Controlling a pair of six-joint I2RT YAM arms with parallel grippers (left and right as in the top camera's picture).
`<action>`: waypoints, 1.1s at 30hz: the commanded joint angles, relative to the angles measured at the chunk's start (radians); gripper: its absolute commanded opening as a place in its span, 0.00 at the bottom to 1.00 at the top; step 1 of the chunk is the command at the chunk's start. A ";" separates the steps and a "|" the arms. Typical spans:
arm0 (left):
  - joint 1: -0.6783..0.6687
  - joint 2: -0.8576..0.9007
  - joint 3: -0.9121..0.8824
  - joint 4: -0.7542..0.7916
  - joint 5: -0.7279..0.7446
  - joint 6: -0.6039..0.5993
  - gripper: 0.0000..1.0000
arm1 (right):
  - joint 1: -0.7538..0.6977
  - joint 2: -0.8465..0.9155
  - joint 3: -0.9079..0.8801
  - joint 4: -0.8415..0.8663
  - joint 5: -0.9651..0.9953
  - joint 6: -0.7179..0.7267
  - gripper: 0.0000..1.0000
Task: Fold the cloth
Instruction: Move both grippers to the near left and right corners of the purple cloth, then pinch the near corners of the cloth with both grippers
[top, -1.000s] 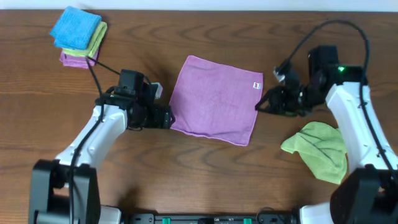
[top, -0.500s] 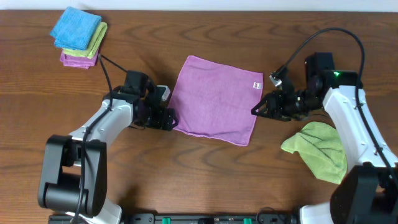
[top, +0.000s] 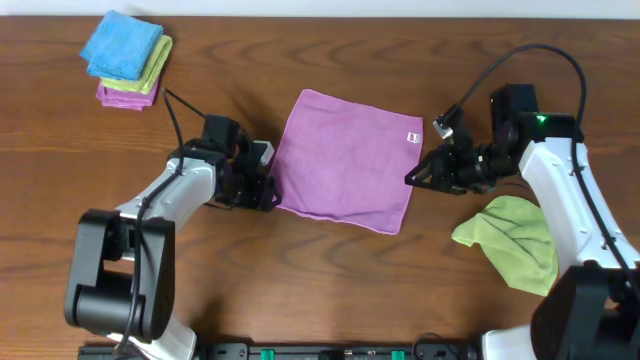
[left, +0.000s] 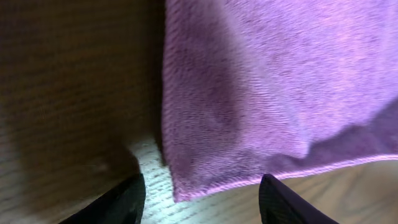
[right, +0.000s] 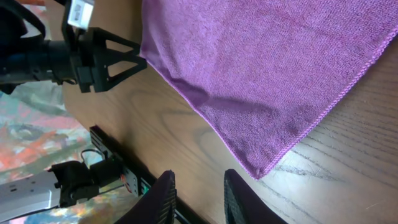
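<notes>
The purple-pink cloth lies flat and unfolded mid-table, its white tag at the far right edge. My left gripper sits low at the cloth's near-left corner. In the left wrist view that corner of the cloth lies between the spread fingers of the left gripper, which is open. My right gripper hovers at the cloth's right edge. In the right wrist view the right gripper is open by a narrow gap with nothing in it, and a corner of the cloth lies just beside one finger.
A stack of folded cloths, blue on top, sits at the far left corner. A crumpled lime-green cloth lies right of the purple one, under my right arm. The brown wooden table shows bare wood in front.
The left gripper has come down at the cloth's near-left corner and its jaws have narrowed. The right gripper has shifted slightly toward the cloth's right edge, its jaws also narrowing.
</notes>
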 joint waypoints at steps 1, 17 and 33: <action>0.001 0.034 0.019 0.003 -0.024 0.007 0.60 | -0.007 -0.003 -0.005 0.000 -0.023 -0.009 0.26; 0.010 0.060 0.026 -0.024 0.048 -0.066 0.06 | 0.004 -0.003 -0.153 -0.015 0.113 0.126 0.33; 0.007 0.058 0.026 -0.108 0.163 -0.087 0.06 | 0.032 -0.003 -0.499 0.353 0.051 0.500 0.40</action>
